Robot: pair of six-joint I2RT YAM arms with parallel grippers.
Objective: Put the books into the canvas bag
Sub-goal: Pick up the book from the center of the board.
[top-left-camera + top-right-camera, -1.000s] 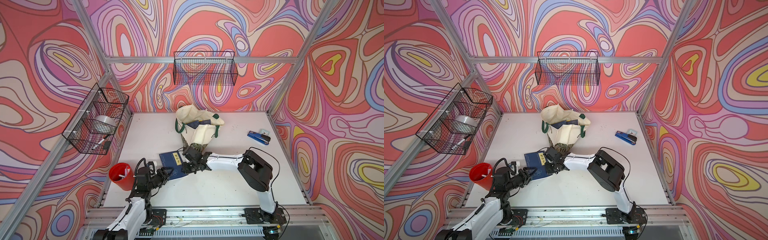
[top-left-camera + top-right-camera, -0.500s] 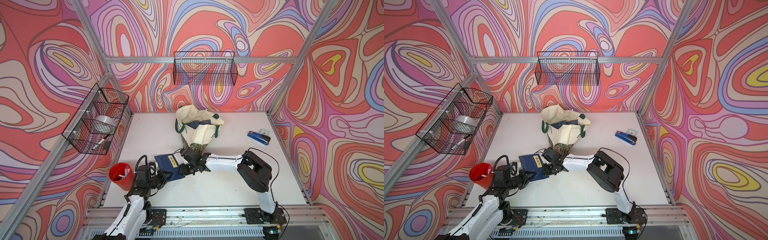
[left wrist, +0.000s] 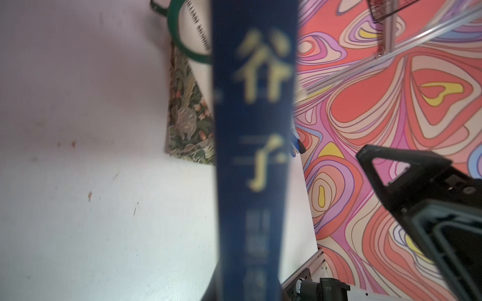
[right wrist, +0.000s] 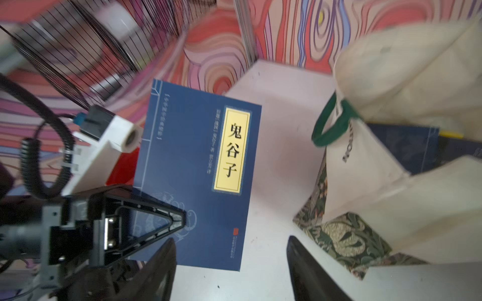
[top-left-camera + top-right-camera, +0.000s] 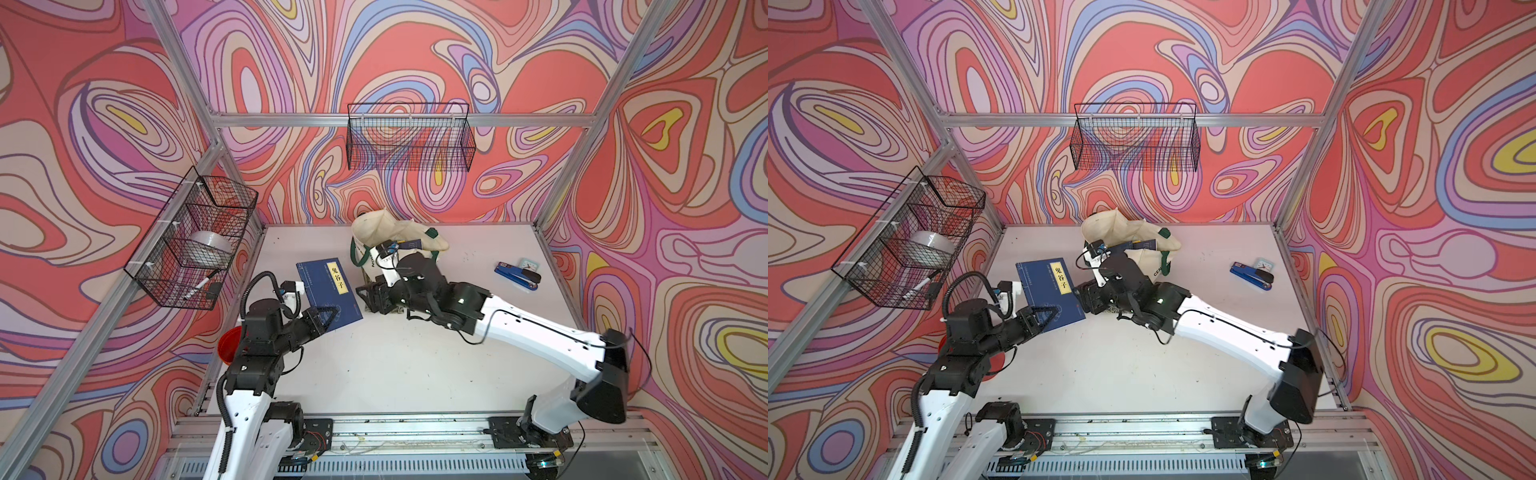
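A navy book (image 5: 328,291) (image 5: 1050,293) with a yellow label is held by its near edge, lifted off the white table left of the canvas bag. My left gripper (image 5: 325,318) (image 5: 1047,316) is shut on it, one finger (image 4: 156,224) lying across the cover (image 4: 198,169). In the left wrist view the book (image 3: 253,130) is a blurred blue band. The cream canvas bag (image 5: 390,228) (image 5: 1121,226) (image 4: 407,78) lies at the back, mouth open, with another navy book (image 5: 409,244) (image 4: 401,146) inside. My right gripper (image 5: 370,297) (image 4: 230,250) is open and empty beside the held book, before the bag's leafy base (image 4: 344,239).
A blue stapler (image 5: 517,274) and a small clock (image 5: 528,264) lie at the right of the table. A red cup (image 5: 228,345) stands behind the left arm. Black wire baskets hang on the left wall (image 5: 195,245) and the back wall (image 5: 409,143).
My left gripper has shut on the navy book and carried it back and to the left. My right gripper has opened and let go of the book.
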